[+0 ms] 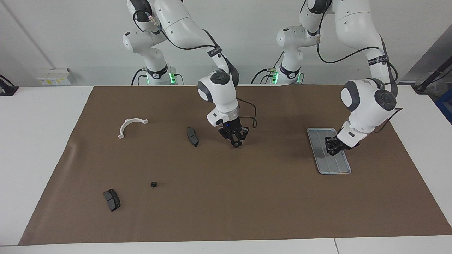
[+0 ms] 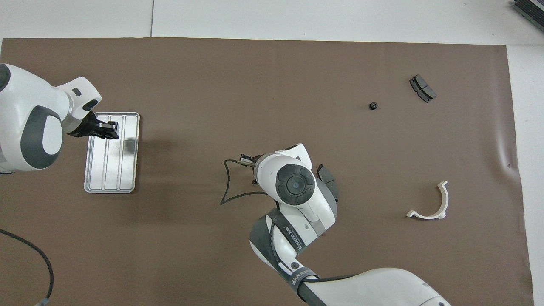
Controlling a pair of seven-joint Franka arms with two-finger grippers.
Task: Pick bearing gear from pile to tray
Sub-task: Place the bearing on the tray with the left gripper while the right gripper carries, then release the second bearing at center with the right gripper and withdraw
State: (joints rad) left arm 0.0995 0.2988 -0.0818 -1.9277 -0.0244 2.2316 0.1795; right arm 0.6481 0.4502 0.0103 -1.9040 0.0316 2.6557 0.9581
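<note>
Facing view: I see the left gripper (image 1: 333,150) low over the flat silver-grey ridged metal tray (image 1: 332,166) at the left arm's end of the table. I cannot tell its state or whether it holds anything. The right gripper (image 1: 236,144) hangs over bare brown mat (image 1: 226,211) beside a dark grey brake-pad shape (image 1: 192,137); I cannot tell its state either.

Overhead view: one tiny black round gear (image 2: 373,106) lies toward the right arm's end, well apart from the tray. Near it lies another grey pad (image 2: 422,88), and the white half-ring bracket (image 2: 433,204) is nearer the robots.
</note>
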